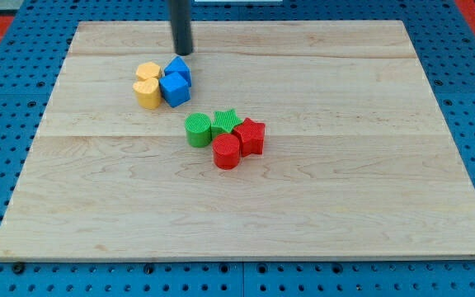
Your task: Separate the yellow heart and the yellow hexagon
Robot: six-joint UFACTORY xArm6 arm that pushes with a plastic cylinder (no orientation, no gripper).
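So here's where we're at: our rod comes down from the view's top and my tip (184, 52) sits on the wooden board (345, 206), just above the blue blocks, toward the view's top of that cluster. It's close to the upper blue block (179, 69) but we can't quite tell if it's touching. No jaws on this rig at all, it's just a straight dark rod, so there's nothing to call wide or narrow.

The 2 yellow blocks are stacked up against each other at the view's upper left. One yellow block (148, 71) sits toward the view's top, the other yellow block (148, 93) is right below it, and they're touching. The lower one is the heart and the upper one is the hexagon. Both yellows press against the blue pair on their right side: the upper blue block and a lower blue cube-ish block (175, 89). So that's 4 blocks in 1 tight clump.

Well apart from that, toward the board's middle, there's a second clump of 4: a green cylinder (198, 130), a green star (225, 122) to its right, a red star (251, 136) further right, and a red cylinder (227, 152) at the view's bottom of the group. All packed together.

The board rests on a blue perforated surface (7, 99).
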